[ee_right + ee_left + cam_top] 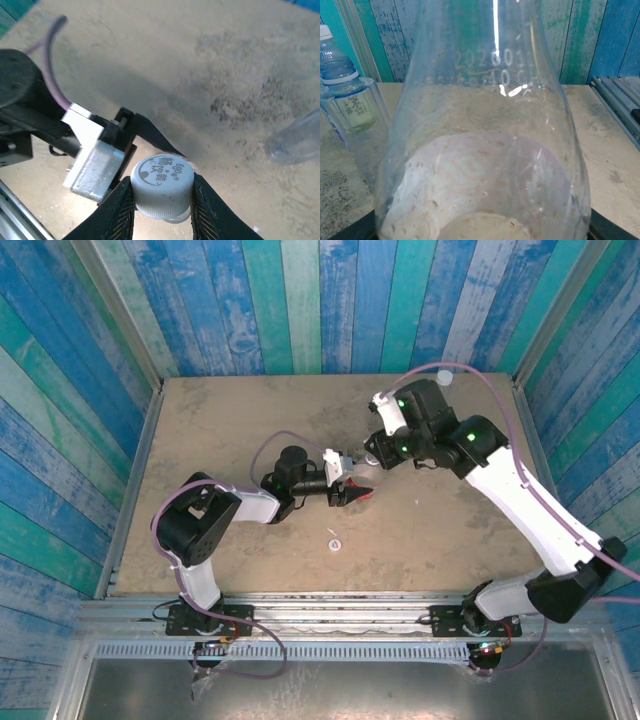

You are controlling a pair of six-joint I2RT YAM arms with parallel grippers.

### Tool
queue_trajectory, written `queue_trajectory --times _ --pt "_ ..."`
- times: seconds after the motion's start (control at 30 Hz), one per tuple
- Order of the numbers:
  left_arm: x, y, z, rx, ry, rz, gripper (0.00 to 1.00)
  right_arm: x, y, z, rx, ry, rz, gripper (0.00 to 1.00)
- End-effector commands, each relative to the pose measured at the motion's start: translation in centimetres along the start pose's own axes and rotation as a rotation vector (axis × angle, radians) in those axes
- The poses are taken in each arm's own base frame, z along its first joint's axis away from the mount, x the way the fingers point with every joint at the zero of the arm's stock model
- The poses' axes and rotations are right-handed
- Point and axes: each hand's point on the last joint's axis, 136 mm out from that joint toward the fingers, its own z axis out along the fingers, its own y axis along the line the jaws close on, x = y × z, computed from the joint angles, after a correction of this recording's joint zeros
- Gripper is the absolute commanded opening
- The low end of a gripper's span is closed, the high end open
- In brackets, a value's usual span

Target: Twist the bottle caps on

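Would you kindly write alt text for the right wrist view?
The right tool clamps a white printed bottle cap between its dark fingers. Behind it sits the left arm's wrist over a sandy tabletop; a clear bottle edges in at right.

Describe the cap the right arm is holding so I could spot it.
Find the sandy table and look at its middle, where the arms meet at a bottle. There the right gripper pinches a round pale-grey cap with writing printed on top. The loose cap lies on the table, untouched.

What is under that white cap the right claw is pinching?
Just a pale sliver, likely the bottle's neck, shows below the cap; the rest is hidden by the cap and the fingers of the right gripper.
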Motion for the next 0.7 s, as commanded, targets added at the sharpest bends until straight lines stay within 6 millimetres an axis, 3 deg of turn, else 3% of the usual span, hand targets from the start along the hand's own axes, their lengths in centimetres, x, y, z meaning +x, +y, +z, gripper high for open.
queue_trajectory --times 0.0,0.23,0.4,0.53,0.67 --pt "5.9 -1.5 -0.1 0.045 0.157 -0.153 0.61 -1.1 0.3 -0.3 -0.018 -0.074 -0.037 0.31" --pt "5.7 -1.4 -0.3 0.033 0.135 -0.157 0.62 -0.2 -3.2 -0.9 0.156 -0.117 0.038 0.3" --pt "5.3 -1.4 -1.1 0.007 0.121 -0.155 0.62 2.3 -5.7 -0.1 0.244 -0.154 0.103 0.31" --pt "5.1 -1.5 -1.9 -0.027 0.114 -0.156 0.62 4.9 -7.7 1.4 0.277 -0.173 0.153 0.31" --pt "4.8 -1.4 -2.9 -0.065 0.086 -0.172 0.62 8.0 -8.4 4.1 0.282 -0.147 0.173 0.31"
